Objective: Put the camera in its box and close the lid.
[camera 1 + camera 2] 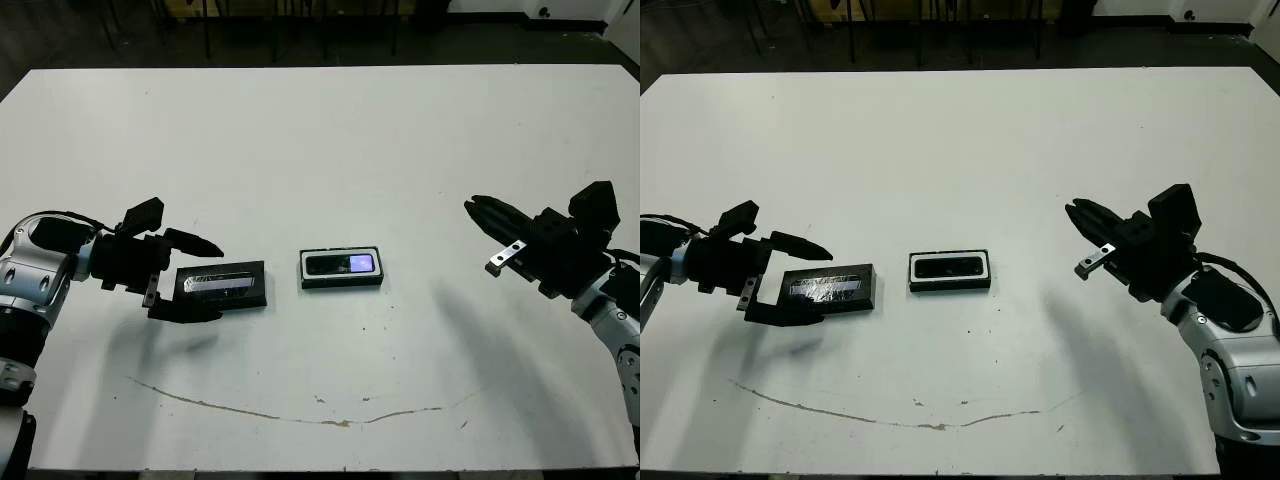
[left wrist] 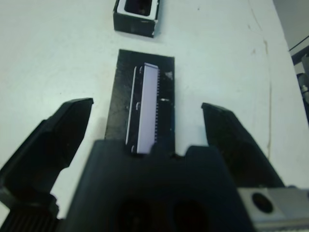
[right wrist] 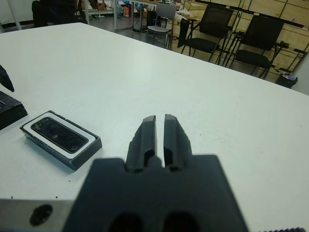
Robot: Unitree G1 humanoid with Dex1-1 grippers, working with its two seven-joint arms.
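Near the middle of the white table (image 1: 330, 140) sits the box (image 1: 341, 268), a shallow black tray with a white lining, and the camera (image 1: 341, 264) lies flat inside it, its glossy face up with a bluish patch toward the 3 o'clock end. Just beside the box at 9 o'clock, apart from it, the lid (image 1: 222, 286) lies flat on the table, silvery printed strip facing up. The left gripper (image 1: 202, 281) is at the lid's 9 o'clock end with its two black fingers spread wide, one on each long side of the lid; the left wrist view shows neither finger touching it. Well apart at 3 o'clock from the box, the right gripper (image 1: 470, 205) hangs above the table, its fingers pressed nearly together and holding nothing. A thin brownish line (image 1: 300, 412) marks the table at 6 o'clock.
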